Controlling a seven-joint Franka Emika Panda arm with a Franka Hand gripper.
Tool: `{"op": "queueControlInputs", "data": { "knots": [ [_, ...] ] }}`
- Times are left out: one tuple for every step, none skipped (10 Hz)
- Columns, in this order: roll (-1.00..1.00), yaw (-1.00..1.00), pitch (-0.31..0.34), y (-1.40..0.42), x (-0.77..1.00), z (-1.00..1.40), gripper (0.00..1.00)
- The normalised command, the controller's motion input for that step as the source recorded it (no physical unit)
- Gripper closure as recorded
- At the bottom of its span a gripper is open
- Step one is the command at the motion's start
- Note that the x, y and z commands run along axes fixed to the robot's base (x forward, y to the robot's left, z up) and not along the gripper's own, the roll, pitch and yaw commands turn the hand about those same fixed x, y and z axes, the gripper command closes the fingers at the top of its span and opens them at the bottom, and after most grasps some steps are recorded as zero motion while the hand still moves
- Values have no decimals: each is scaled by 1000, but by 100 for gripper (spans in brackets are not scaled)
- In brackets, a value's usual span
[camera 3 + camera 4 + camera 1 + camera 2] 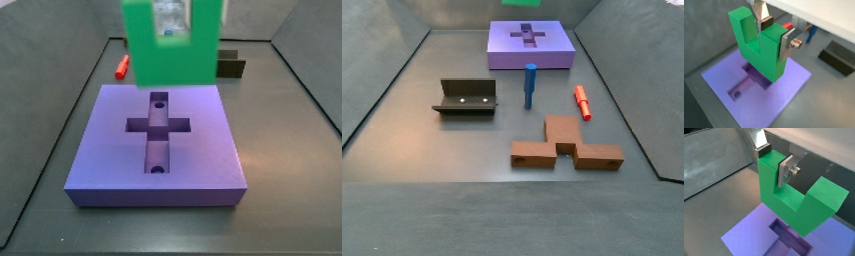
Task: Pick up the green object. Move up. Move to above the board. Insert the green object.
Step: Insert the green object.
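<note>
My gripper (776,34) is shut on one prong of the green object (761,47), a bright green U-shaped block. Both wrist views show the grip, and the silver fingers (784,170) press the prong's two sides. The block hangs in the air over the board (784,87), a flat purple slab with a cross-shaped recess (158,126). In a side view the green object (171,45) is blurred and sits above the board's far end (160,95), apart from it. In a side view only a green sliver (520,2) shows at the top edge, above the board (531,45).
The dark fixture (466,97) stands on the floor to the left. A blue peg (531,85) stands upright, a red peg (583,101) lies beside it, and a brown T-shaped block (563,148) lies nearer the front. Grey walls enclose the floor.
</note>
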Motion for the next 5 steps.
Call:
{"op": "queueControlInputs", "data": {
  "knots": [
    [136,106,-269,-111,323,-586,100],
    [164,157,-180,-51,51,-400,100],
    [127,194,-97,0,0,-334,100],
    [131,60,-49,0,-34,-354,100],
    [127,60,-73,0,-180,-397,100]
  ]
}}
